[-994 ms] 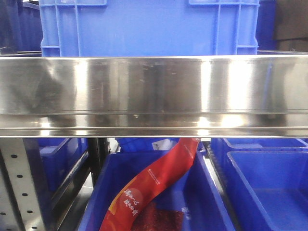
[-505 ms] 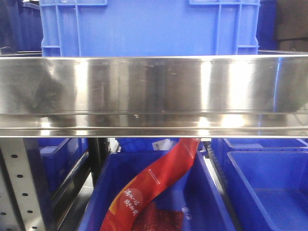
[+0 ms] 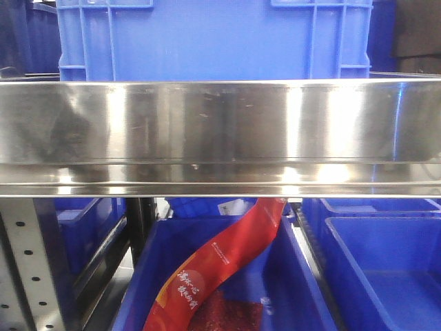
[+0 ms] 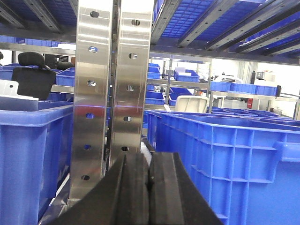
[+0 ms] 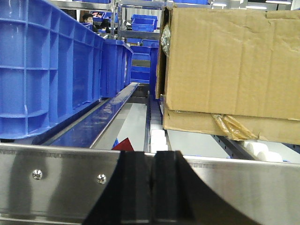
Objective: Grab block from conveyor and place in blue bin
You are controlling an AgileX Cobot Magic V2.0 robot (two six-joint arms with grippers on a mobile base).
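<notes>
Blue bins fill most of what can be seen, but no block and no conveyor belt show in any view, so I cannot tell where they are.

Nearest in the left wrist view, the left pincer (image 4: 148,187) is clenched, its two black rubbery fingers pressed flat together with nothing between them. Just past it stand two shiny steel posts (image 4: 115,84) with round holes punched down them. A ribbed blue plastic crate (image 4: 225,164) sits to the right of the posts and another blue crate (image 4: 28,154) to the left, with only a narrow gap around the posts.

In the right wrist view, the right pincer (image 5: 152,187) is clenched too, holding nothing. It sits right against a shiny steel rail (image 5: 56,180) with two screws. Beyond the rail, a long open lane runs away between a tall blue crate wall (image 5: 47,70) on the left and stacked brown cardboard boxes (image 5: 225,61) on the right (the lower box is crumpled at its edge).

In the front view, a wide, smooth steel bar (image 3: 220,131) crosses the whole picture. Under it sits an open blue bin (image 3: 289,276) with a long red packet (image 3: 213,276) leaning inside; the packet has white writing, some of it fairly large. Another blue bin (image 3: 379,269) is just beside it on the right. Above the bar stands a big light-blue crate (image 3: 213,41).
</notes>
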